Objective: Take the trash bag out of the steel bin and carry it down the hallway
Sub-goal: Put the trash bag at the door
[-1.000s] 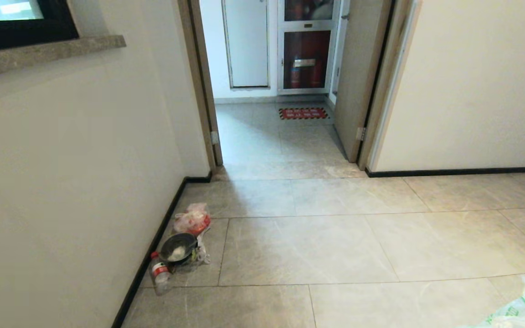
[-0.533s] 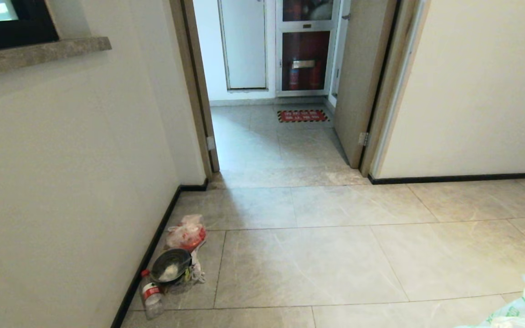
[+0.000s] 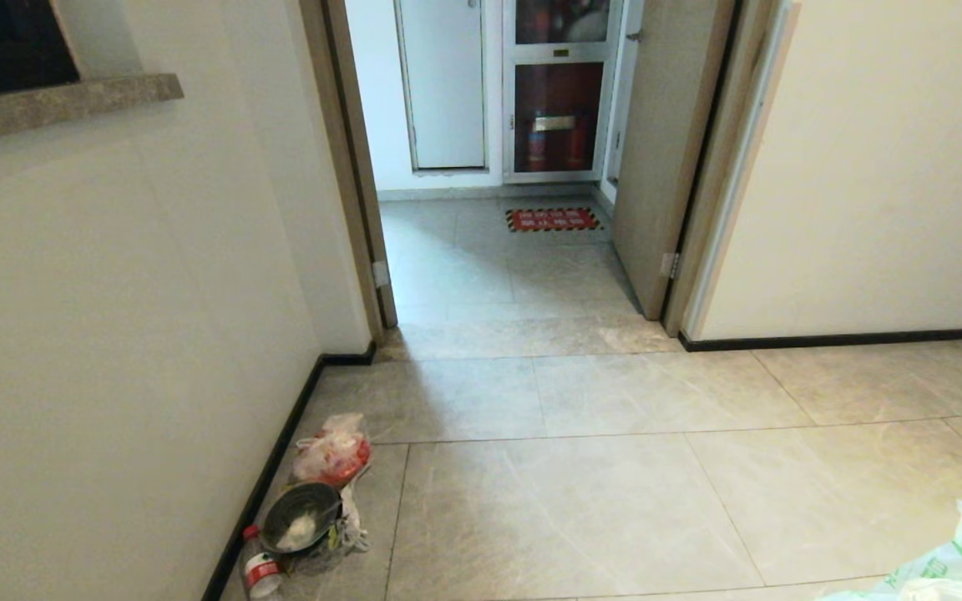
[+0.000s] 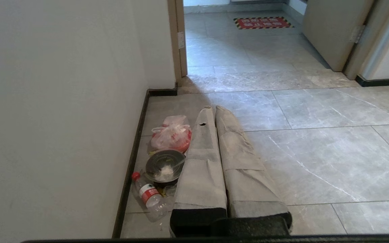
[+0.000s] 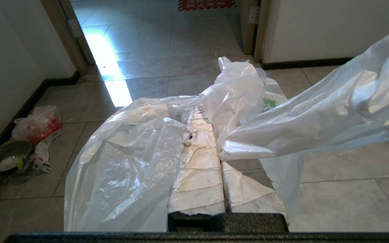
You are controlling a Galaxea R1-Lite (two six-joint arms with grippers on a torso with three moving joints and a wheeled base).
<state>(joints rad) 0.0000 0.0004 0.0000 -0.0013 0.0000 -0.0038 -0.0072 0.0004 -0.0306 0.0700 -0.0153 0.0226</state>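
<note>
While clamped (tips hidden), right claw grips trash bag.

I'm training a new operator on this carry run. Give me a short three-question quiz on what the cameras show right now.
1. True or false: the right gripper has its jaws shut on the trash bag.
2. The litter pile on the hallway floor lies by which wall, on the robot's own sides: A) left B) right C) straight ahead past the door.
3. Fill in: past the open door, a red floor mat with a striped border lies in front of a glass-fronted ____.

Key: 1 true; 2 A; 3 cabinet.
</note>
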